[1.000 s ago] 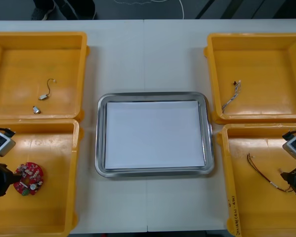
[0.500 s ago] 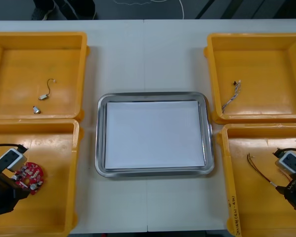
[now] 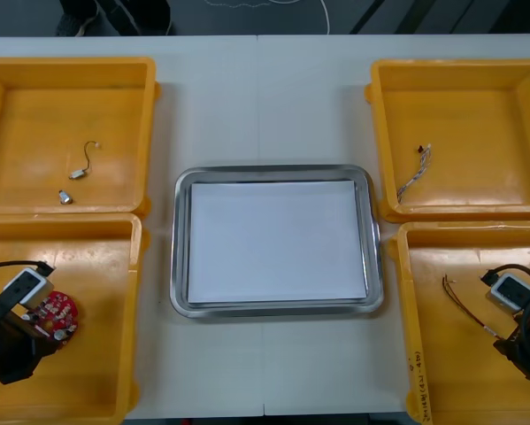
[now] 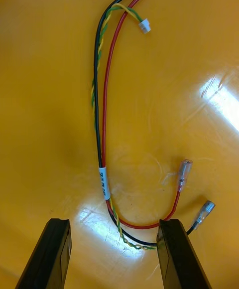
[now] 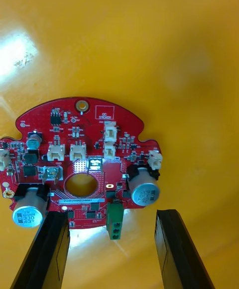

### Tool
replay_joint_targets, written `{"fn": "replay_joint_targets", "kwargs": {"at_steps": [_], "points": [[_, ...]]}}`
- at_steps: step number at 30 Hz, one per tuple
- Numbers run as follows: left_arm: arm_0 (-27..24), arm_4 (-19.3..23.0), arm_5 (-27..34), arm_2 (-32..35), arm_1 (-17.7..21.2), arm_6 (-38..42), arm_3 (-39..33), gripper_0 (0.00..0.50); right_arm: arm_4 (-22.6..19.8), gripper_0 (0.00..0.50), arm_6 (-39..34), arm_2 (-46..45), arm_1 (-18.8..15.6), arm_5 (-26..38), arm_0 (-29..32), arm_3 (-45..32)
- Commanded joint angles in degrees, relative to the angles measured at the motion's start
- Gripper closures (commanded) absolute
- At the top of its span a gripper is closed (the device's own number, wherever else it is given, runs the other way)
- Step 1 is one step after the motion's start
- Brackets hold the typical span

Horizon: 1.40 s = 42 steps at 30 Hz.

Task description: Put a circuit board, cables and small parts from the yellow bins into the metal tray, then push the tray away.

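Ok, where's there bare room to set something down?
The white inside of the metal tray is all bare, as is the table between the far left bin and far right bin. Crowded: the near left bin, open left jaws hanging at the circuit board, and the near right bin, open right jaws over the looped cable.

The left gripper [image 3: 36, 326] sits over the red circuit board [image 3: 59, 312] in the near-left yellow bin [image 3: 96, 372]; the right gripper [image 3: 509, 336] sits beside cables [image 3: 464, 306] in the near-right yellow bin [image 3: 459, 381].
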Motion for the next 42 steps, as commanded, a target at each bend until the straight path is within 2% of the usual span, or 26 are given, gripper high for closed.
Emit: {"fn": "replay_joint_targets", "kwargs": {"at_steps": [1,11,15,20,42], "points": [[1.6,0.4,-1.4,-0.5,0.0,-6.3,0.8,0.0,1.4,0.0,1.0,0.5,2.1,1.3,-1.6,-0.2],[1.8,1.2,-2.0,-0.5,0.0,-7.8,2.0,0.0,4.8,0.0,1.6,2.7,4.8,3.0,-3.1,0.1],[2.2,3.4,-2.0,0.3,-0.1,-8.5,2.0,0.0,5.4,0.0,2.2,3.0,7.0,4.3,-4.2,1.3],[2.4,2.9,-2.0,0.4,0.0,-9.2,2.1,0.0,6.7,0.0,3.4,3.0,8.8,4.4,-4.8,2.3],[3.7,0.8,-5.4,-1.4,0.0,-10.4,2.7,0.0,7.2,0.0,5.7,3.8,10.7,4.0,-5.9,5.2]]}}
